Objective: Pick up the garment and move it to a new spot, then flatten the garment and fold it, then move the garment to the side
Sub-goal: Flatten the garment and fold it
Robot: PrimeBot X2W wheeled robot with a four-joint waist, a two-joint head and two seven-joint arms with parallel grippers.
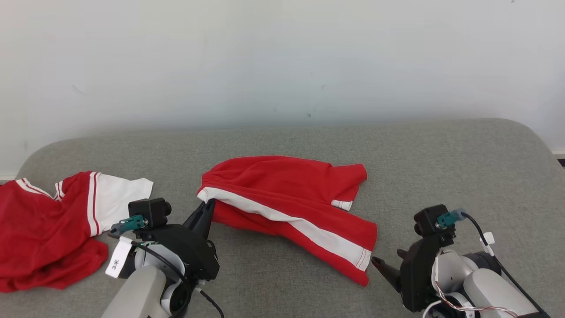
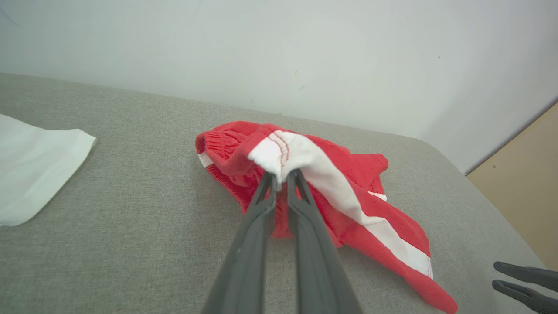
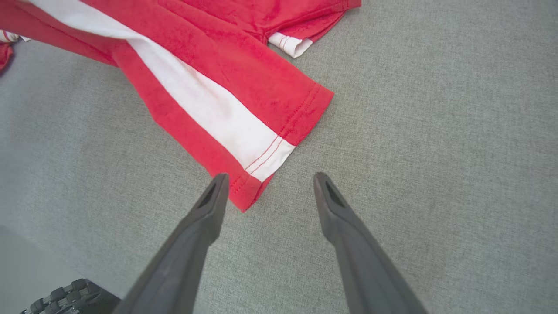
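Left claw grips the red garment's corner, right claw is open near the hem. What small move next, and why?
Probably move the right claw to the hem and close it there: the left claw is shut on the white-striped corner of the red garment, the right claw stands open by the hem, and the cloth lies rumpled on the grey surface, so flattening seems due.

the garment (image 1: 287,194) lies at the middle of the padded surface (image 1: 441,168), a second garment (image 1: 44,229) well to its left.

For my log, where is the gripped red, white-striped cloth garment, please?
The garment lies mid head view on the grey fabric surface, between the left jaws gripping it and the right jaws.
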